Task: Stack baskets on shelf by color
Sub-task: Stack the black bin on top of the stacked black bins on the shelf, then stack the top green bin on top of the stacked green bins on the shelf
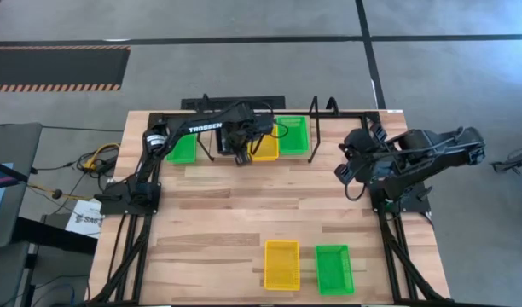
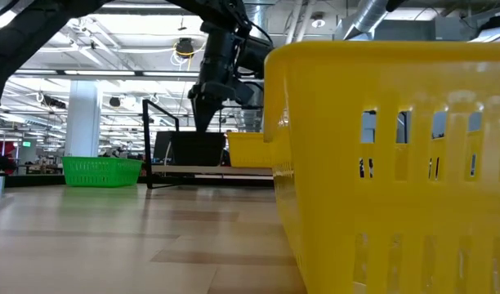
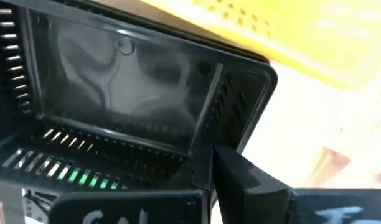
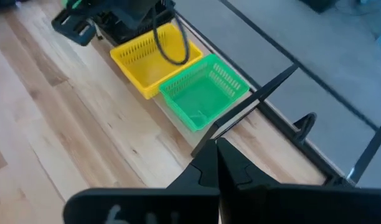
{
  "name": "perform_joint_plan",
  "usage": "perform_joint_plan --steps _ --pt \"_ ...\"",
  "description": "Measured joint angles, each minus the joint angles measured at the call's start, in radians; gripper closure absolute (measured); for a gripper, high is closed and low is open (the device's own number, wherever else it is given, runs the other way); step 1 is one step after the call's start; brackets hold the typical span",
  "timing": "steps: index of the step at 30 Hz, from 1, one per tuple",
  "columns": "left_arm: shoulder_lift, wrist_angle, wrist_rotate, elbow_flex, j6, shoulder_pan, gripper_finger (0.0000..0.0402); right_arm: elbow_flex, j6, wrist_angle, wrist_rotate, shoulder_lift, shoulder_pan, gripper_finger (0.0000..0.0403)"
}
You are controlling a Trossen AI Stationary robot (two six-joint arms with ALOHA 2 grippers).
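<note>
I had the left gripper (image 3: 206, 171) clenched on a black basket's (image 3: 134, 81) rim at the shelf (image 1: 346, 113); right gripper (image 4: 216, 163) idle, fingers together.

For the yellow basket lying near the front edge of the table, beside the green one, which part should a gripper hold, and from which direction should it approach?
The yellow basket stands upright and open-topped, apart from the green basket. A hedged suggestion: come straight down and pinch one thin wall at the rim. The short wall facing the shelf looks easiest, with free tabletop before it. The right gripper is nearer.
</note>
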Motion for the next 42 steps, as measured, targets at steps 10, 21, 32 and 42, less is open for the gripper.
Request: perform_joint_plan --steps 10,21,32,42 --pt "-0.01 -0.062 -0.147 0.0 -0.055 -0.061 0.0401 0.0 -0.023 -0.002 0.0 -0.059 0.026 0.04" --pt "-0.179 -0.056 -0.274 0.0 -0.255 -0.084 0.0401 0.0 -0.024 -0.009 0.001 -0.068 0.029 0.04" --pt "-0.458 -0.069 -0.393 -0.153 -0.48 -0.085 0.0401 0.0 -0.049 -0.021 0.001 -0.068 0.029 0.04" --pt "-0.878 -0.071 -0.348 -0.569 -0.925 -0.084 0.0401 0.0 -0.046 -0.025 0.001 -0.068 0.023 0.04"
